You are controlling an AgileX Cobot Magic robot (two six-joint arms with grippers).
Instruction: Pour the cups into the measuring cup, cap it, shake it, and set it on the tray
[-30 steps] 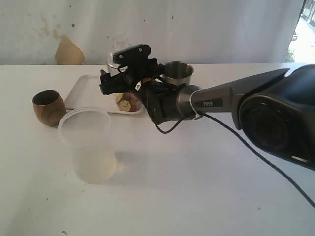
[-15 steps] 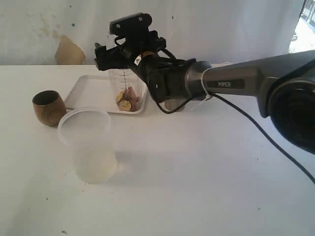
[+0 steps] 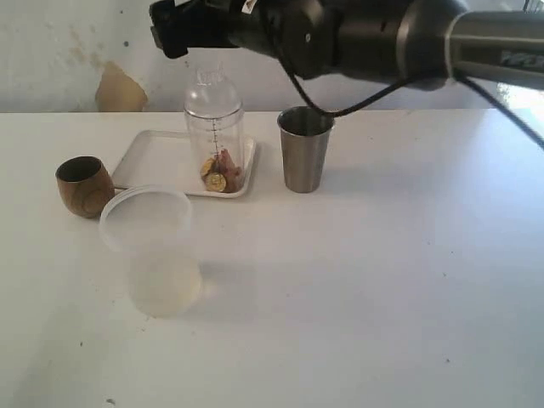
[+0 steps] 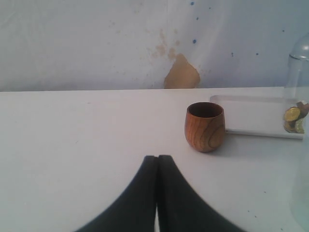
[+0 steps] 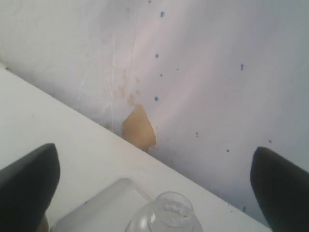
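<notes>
Right gripper [image 5: 154, 164], jaws spread wide and gripping nothing, is hanging above the measuring cup [image 3: 215, 140], which is standing capped on a corner of the tray [image 3: 153, 157] (small bits inside). It's looking light, slick and thin-walled, so I'd be clasping mid-body, gently. Left gripper [image 4: 157, 164] is sitting pressed together near the wooden cup [image 4: 204, 126].

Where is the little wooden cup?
In the exterior view the wooden cup stands on the left, beside the white tray and next to the milky tub.
</notes>
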